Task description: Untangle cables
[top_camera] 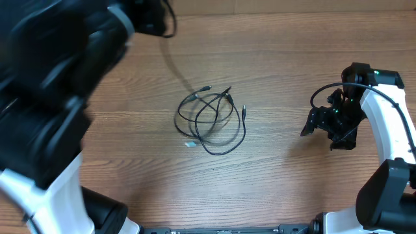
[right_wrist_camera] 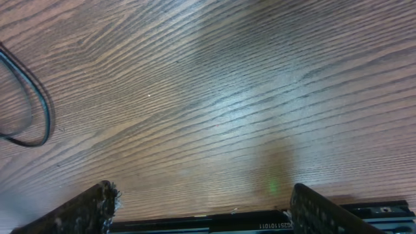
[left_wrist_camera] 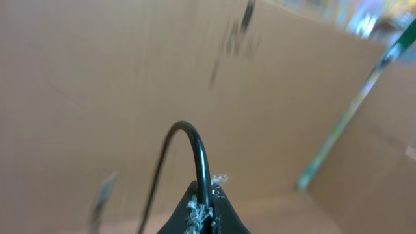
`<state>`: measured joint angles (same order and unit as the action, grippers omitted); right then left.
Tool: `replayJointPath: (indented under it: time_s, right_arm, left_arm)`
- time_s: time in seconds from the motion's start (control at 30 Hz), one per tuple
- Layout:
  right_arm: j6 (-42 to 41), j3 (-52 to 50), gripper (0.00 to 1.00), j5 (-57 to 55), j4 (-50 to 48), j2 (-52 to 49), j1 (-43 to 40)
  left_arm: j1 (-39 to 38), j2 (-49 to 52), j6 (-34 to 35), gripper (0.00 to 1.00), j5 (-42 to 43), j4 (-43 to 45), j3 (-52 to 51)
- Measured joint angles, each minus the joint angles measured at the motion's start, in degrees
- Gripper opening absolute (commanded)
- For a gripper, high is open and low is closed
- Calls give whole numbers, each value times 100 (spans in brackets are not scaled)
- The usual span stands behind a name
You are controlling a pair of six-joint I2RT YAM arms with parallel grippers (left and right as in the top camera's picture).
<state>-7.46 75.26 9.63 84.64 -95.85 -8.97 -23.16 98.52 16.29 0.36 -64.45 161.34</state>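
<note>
Cables (top_camera: 209,108) are lying in 1 loose bundle near the middle of the table (top_camera: 273,182), well apart from the right gripper (right_wrist_camera: 205,200), whose jaws are standing spread above the wood. Left gripper (left_wrist_camera: 205,207) is pinching 1 cable (left_wrist_camera: 197,140) with its jaws pressed together, and this cable is hanging down toward the bundle.

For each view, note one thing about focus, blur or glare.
Overhead: the left arm looms out of focus, the cables lie sharp. Left wrist: background streaked with motion blur, the pinched cord clearer. Right wrist: pale glare on the table.
</note>
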Motion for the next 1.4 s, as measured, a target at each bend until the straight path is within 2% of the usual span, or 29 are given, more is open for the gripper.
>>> replayJointPath:
  time_s: [0.23,0.43,0.57,0.8,0.93,1.13,1.23,1.4]
  right_arm:
    - [4,0,84,0,-9,0,0]
    - [2,0,84,-2,-9,2,0]
    - [2,0,84,0,-7,0,0]
    - [2,0,84,0,-7,2,0]
    - [2,0,84,4,-9,0,0]
    - [0,0,84,4,-4,0,0]
    - [2,0,84,4,-9,0,0]
    - [2,0,84,4,-7,0,0]
  left_arm:
    - [498,-184,-4,4,-667,-33,621]
    - [796,-214,-9,4,-1880,-352,623]
    - [822,-214,-22,4,-3101,-476,623]
    - [828,-221,188,4,-5855,-1043,501]
    - [1019,-249,498,4,-6798,-1263,-33]
    - [1436,-238,673,4,-6749,-1567,-1075]
    - [1738,-197,756,4,-6286,-1766,-1486]
    - [3163,-162,929,4,-4675,-2076,-2039]
